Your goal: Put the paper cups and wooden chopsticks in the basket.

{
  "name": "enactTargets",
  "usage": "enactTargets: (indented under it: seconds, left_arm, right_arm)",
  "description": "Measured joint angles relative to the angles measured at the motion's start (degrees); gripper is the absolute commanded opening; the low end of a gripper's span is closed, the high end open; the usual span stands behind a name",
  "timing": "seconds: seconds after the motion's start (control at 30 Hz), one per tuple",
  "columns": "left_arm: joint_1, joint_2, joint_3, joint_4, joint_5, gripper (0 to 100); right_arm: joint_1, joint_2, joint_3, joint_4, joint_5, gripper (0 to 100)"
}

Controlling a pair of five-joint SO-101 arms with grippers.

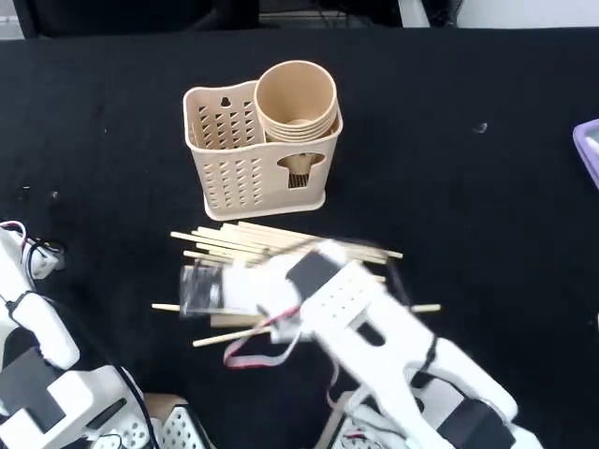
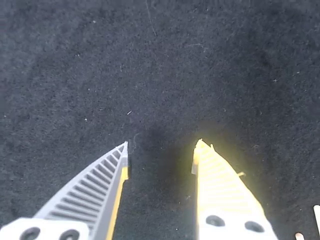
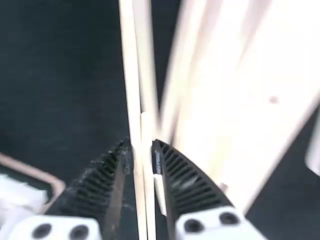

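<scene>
Starting at the desk's near left corner, the left gripper holds its fingers wide apart over bare cloth. Toward the far edge, the basket already contains the stacked paper cups. The wooden chopsticks remain on the desk just before it, long axes running left to right. The right gripper pinches two chopsticks narrowly.

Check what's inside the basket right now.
A stack of paper cups sits in one compartment of the basket. Nothing sticks out of the other; its floor is hidden by the walls. The chopsticks lie outside, in front.
</scene>
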Motion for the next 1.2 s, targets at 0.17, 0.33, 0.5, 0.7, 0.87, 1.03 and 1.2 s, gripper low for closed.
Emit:
enactTargets:
  seconds: [0.17, 0.33, 0.5, 0.7, 0.87, 1.03, 1.2]
  left_arm:
    - [0.0, 0.0, 0.0, 0.0, 0.0, 21]
    - [0.0, 0.0, 0.0, 0.0, 0.0, 21]
    - [1.1, 0.0, 0.0, 0.0, 0.0, 21]
    - [2.4, 0.0, 0.0, 0.0, 0.0, 21]
    - [2.3, 0.0, 0.0, 0.0, 0.0, 21]
    - [2.3, 0.0, 0.0, 0.0, 0.0, 21]
    - [2.3, 0.0, 0.0, 0.0, 0.0, 21]
  right_arm:
    - [7.6, -6.7, -11.9, 4.4, -4.8, 1.1]
    - [8.4, -16.2, -24.4, 3.0, -15.5, 1.1]
    - [8.4, -19.1, -28.0, -10.6, -31.1, 1.1]
    - [8.4, -18.1, -25.2, -36.0, -42.8, 1.1]
    - [8.4, -13.8, -24.3, -52.9, -45.6, 1.1]
    - [8.4, -9.8, -24.1, -60.6, -45.8, 1.1]
    - [8.4, -3.1, -24.1, -61.3, -45.8, 1.1]
